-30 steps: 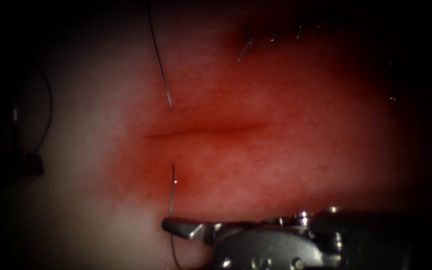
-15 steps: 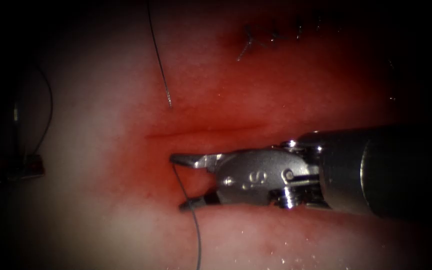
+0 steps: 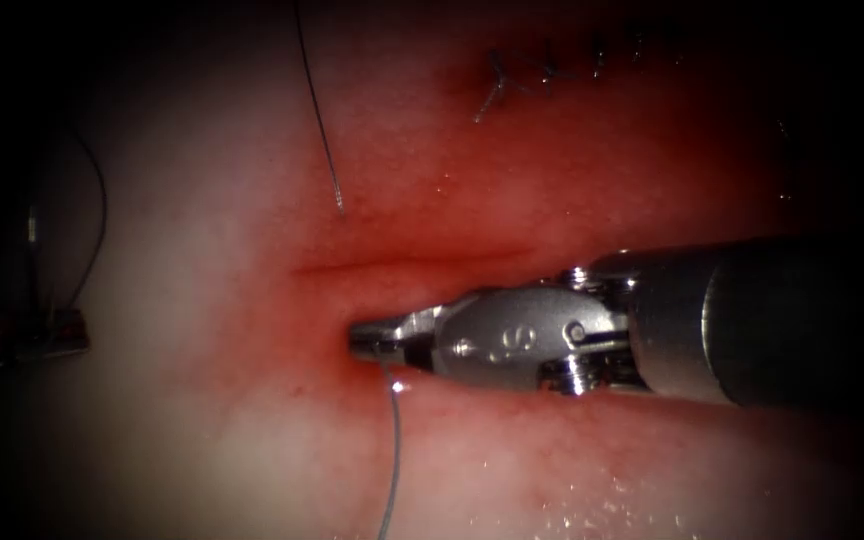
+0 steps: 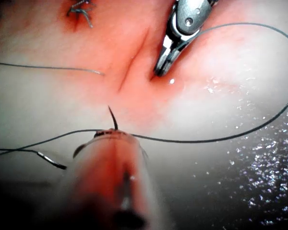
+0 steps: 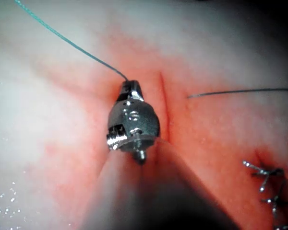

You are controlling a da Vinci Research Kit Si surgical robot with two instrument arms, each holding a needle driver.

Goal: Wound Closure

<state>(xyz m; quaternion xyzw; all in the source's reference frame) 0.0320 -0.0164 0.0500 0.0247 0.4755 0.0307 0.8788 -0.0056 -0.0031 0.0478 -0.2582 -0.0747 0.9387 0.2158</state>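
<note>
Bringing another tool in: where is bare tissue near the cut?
Bare: pale tissue left of the cut, and the strip below the right hand, right of the trailing thread. Crowded: below the cut, where the right hand grips the thread; stitches above right. Needle at the left hand.

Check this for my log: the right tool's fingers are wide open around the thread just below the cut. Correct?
Not quite. In the endoscope view the right tool has its fingers shut on the thread, not wide open around it. The rest holds: the grip is just below the cut in the tissue.
</note>
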